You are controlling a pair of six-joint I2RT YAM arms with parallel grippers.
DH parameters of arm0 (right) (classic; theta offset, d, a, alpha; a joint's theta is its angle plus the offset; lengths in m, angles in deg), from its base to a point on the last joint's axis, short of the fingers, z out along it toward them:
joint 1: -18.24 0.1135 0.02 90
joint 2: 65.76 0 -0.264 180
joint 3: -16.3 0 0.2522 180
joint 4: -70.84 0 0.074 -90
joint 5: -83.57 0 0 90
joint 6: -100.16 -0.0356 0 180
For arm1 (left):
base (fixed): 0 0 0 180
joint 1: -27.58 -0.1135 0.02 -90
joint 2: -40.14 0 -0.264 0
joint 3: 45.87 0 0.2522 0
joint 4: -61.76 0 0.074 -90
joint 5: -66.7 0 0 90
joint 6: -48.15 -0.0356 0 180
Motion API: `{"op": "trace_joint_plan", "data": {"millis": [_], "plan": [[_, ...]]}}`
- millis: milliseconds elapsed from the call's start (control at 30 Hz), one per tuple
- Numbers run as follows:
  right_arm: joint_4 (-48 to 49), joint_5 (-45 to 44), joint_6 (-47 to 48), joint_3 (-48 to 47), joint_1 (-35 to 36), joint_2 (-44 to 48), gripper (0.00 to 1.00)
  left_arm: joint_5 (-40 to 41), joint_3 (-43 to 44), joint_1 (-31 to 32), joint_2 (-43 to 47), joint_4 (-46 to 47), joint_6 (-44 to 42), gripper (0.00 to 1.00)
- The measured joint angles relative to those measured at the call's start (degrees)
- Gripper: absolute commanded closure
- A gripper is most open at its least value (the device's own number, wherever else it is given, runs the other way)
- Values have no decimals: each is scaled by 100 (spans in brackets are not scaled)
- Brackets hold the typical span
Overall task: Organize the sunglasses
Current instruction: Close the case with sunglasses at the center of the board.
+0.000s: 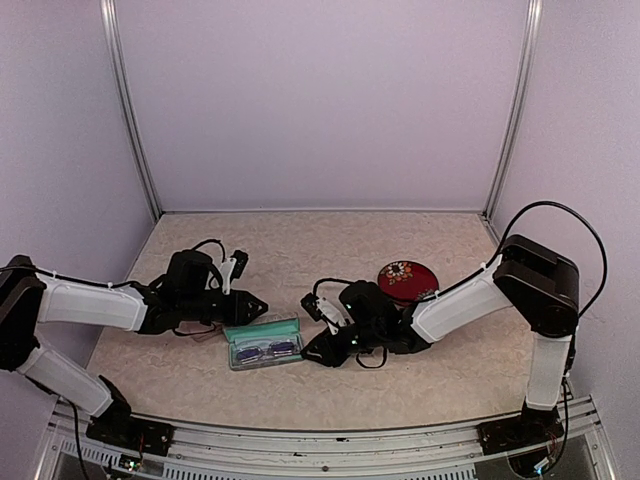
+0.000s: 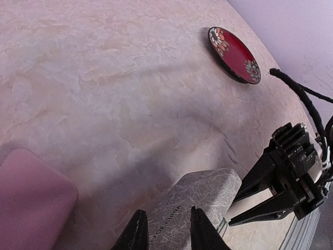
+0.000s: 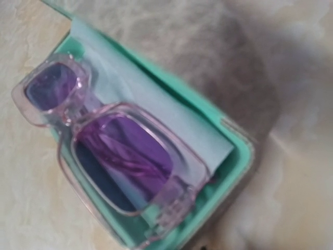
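Top view, edges and room: the counter (image 1: pixel 330 240) runs open from the arms back to the pale walls (image 1: pixel 320 100). A red dish (image 1: pixel 407 280) sits right of centre, apart from the rest.
Top view, task thing: the sunglasses (image 1: pixel 268 350) lie inside an open teal case (image 1: pixel 232 352) near the front edge, with its lid (image 1: pixel 262 326) raised behind them.
Top view, grippers: the left gripper (image 1: pixel 255 308) is at the lid. The right gripper (image 1: pixel 318 347) is just beside the case's right end.
Left wrist, left gripper: its fingers (image 2: pixel 138 234) stand a narrow gap apart over the grey lid (image 2: pixel 208 192). I cannot tell whether they pinch it.
Left wrist, right gripper: the right gripper (image 2: pixel 235 211) shows its jaws slightly parted at the case's end. A grip cannot be made out.
Left wrist, surface: mottled beige counter (image 2: pixel 104 78), with the dish (image 2: pixel 234 54) near the far edge and a black cable (image 2: pixel 302 96) at the right.
Left wrist, cut off: a blurred pink shape (image 2: pixel 31 203) at the lower left.
Right wrist, task thing: the sunglasses (image 3: pixel 119 151), with a clear pinkish frame and purple lenses, are folded on a light-blue cloth (image 3: pixel 145 94) in the case (image 3: pixel 237 151).
Right wrist, hidden: this gripper's own fingers are out of frame, and the picture is soft.
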Motion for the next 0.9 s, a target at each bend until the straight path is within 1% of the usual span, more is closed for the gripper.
{"op": "trace_joint_plan", "data": {"millis": [367, 667, 900], "plan": [[4, -9, -109, -22, -2, -52, 79, -125, -293, 184, 63, 494, 118, 82], [-15, -46, -210, -83, -2, -103, 82, 17, -470, 448, 146, 780, 243, 84], [-50, -111, -348, -151, -2, -140, 84, 179, -796, 634, 334, 1088, 420, 85]]}}
